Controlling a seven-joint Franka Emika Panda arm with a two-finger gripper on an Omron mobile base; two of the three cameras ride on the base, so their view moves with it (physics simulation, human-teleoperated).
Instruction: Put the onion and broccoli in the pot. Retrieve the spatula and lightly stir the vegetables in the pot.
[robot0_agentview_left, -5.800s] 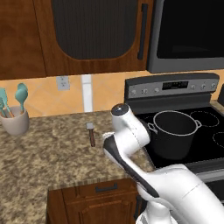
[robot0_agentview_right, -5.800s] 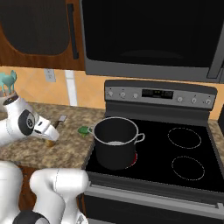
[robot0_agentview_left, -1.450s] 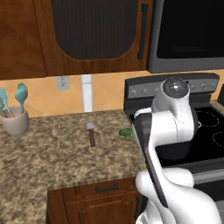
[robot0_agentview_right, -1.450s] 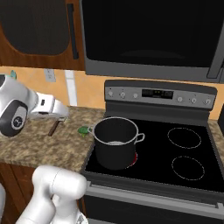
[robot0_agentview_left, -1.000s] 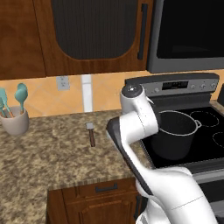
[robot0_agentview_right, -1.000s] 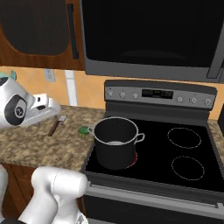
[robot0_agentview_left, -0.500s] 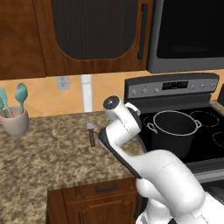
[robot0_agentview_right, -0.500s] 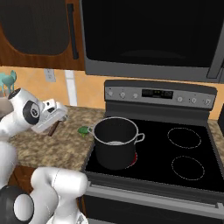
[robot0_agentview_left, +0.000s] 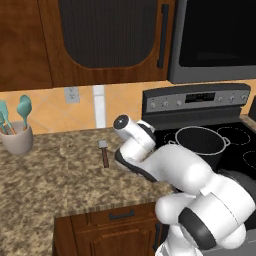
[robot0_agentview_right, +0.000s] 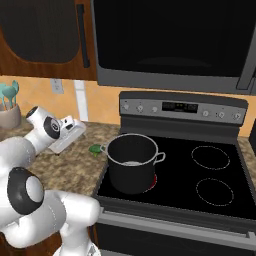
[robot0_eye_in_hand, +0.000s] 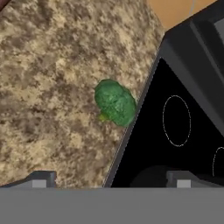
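Note:
The broccoli (robot0_eye_in_hand: 114, 103) lies on the speckled counter right beside the stove's edge, and also appears as a green spot (robot0_agentview_right: 95, 149) left of the pot. My gripper (robot0_eye_in_hand: 111, 181) hangs above it, open, with nothing between its fingertips (robot0_eye_in_hand: 41, 179). The dark pot (robot0_agentview_right: 132, 162) stands on the stove's front left burner, seen as well behind my arm (robot0_agentview_left: 200, 142). The spatula (robot0_agentview_left: 104, 152) rests flat on the counter left of my arm, blade toward the wall. The onion is out of view; a pale patch inside the pot is too unclear to name.
A beige holder (robot0_agentview_left: 17, 140) with teal utensils stands at the counter's far left. The black stovetop (robot0_agentview_right: 210, 170) stretches right of the pot with two bare burner rings. Cabinets and a microwave hang overhead.
My arm has come down to the counter beside the pot. The gripper stayed open. Broccoli, spatula and pot have not moved.

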